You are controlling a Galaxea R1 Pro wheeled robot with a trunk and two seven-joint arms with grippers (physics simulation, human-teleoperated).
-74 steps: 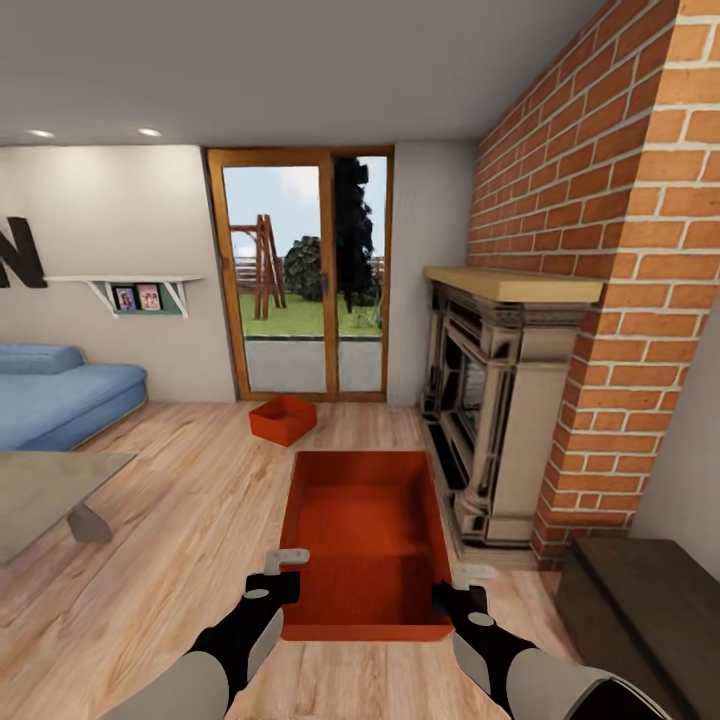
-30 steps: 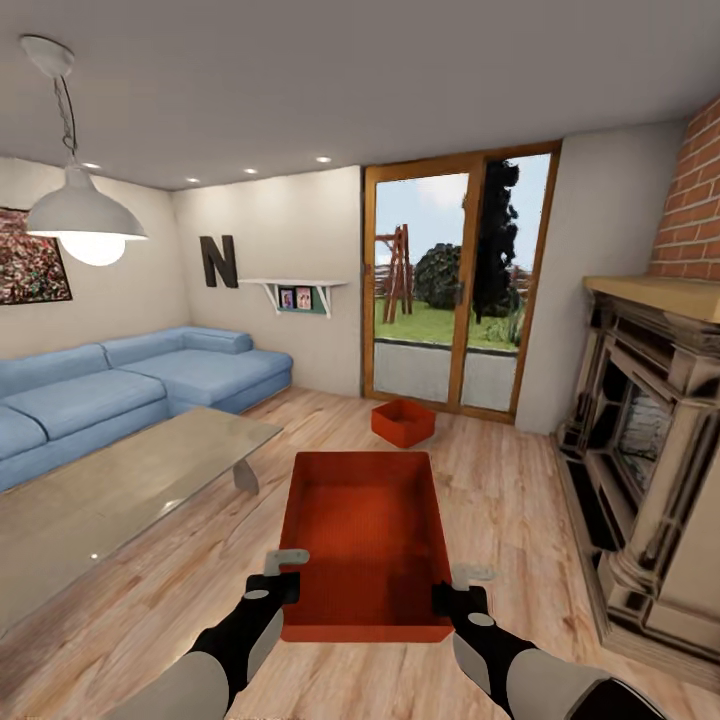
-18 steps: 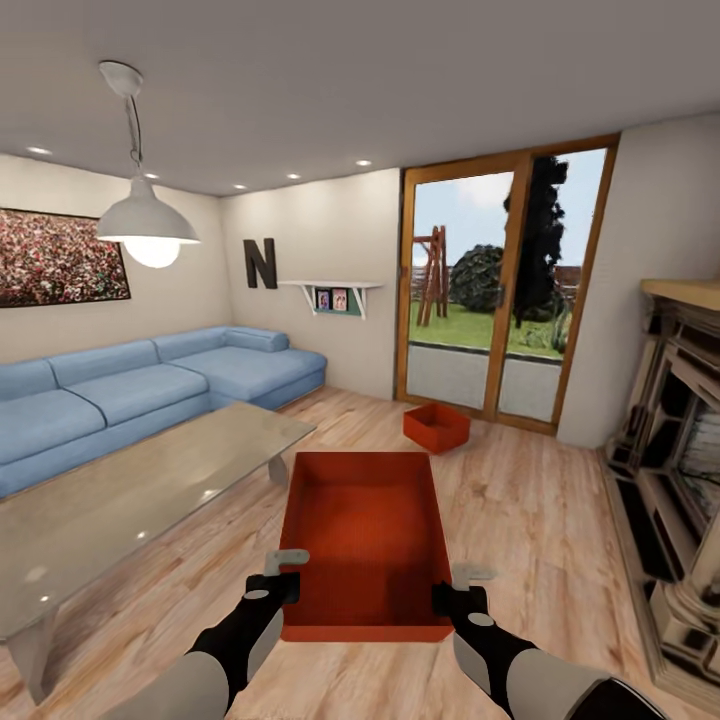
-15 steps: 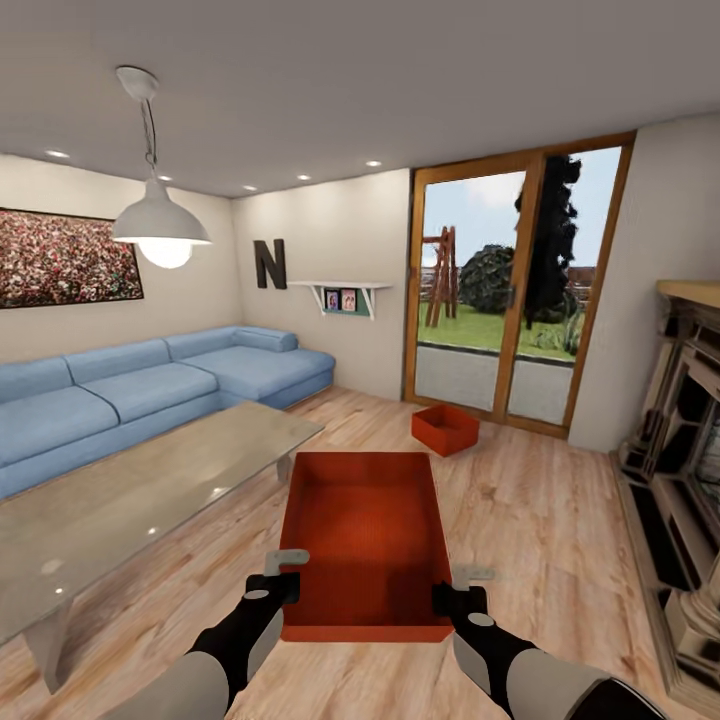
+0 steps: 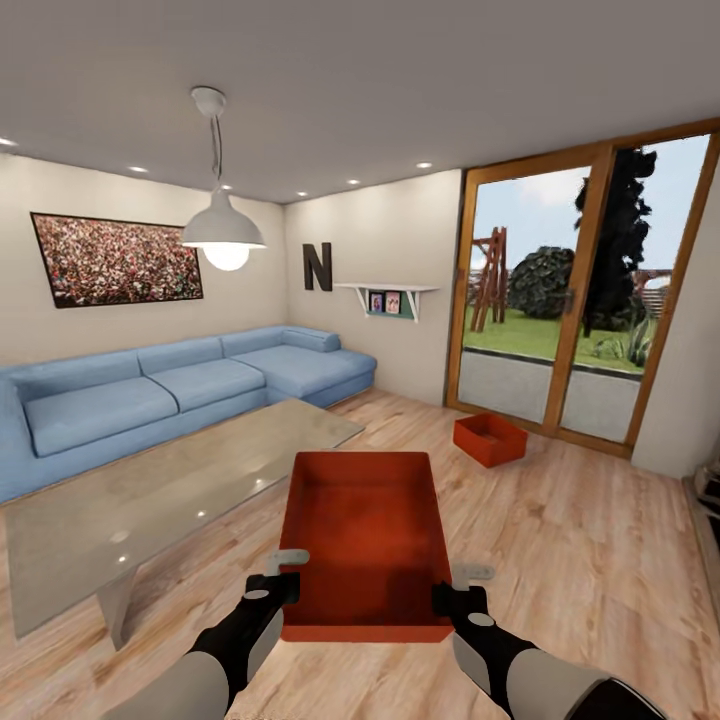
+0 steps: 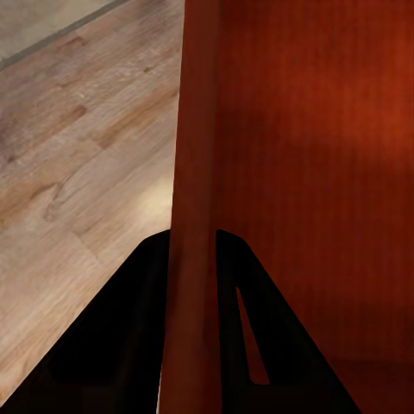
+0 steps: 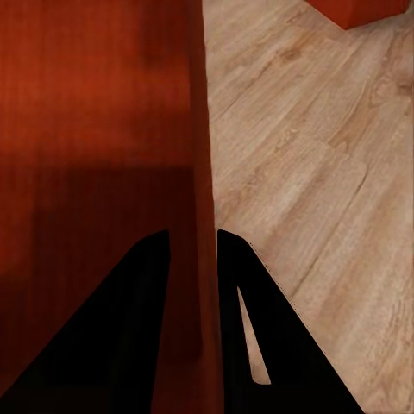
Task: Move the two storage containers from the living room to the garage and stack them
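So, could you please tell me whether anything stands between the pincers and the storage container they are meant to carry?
Nothing does. The left pincer and the right pincer are each clamped on a side wall of the held container, one finger inside and one outside. The second container sits apart on the wood floor by the glass doors.

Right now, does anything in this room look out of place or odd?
One red bin sits on the wood floor by the glass doors, askew to them. Otherwise nothing stands out; the other bin is held level by both pincers.
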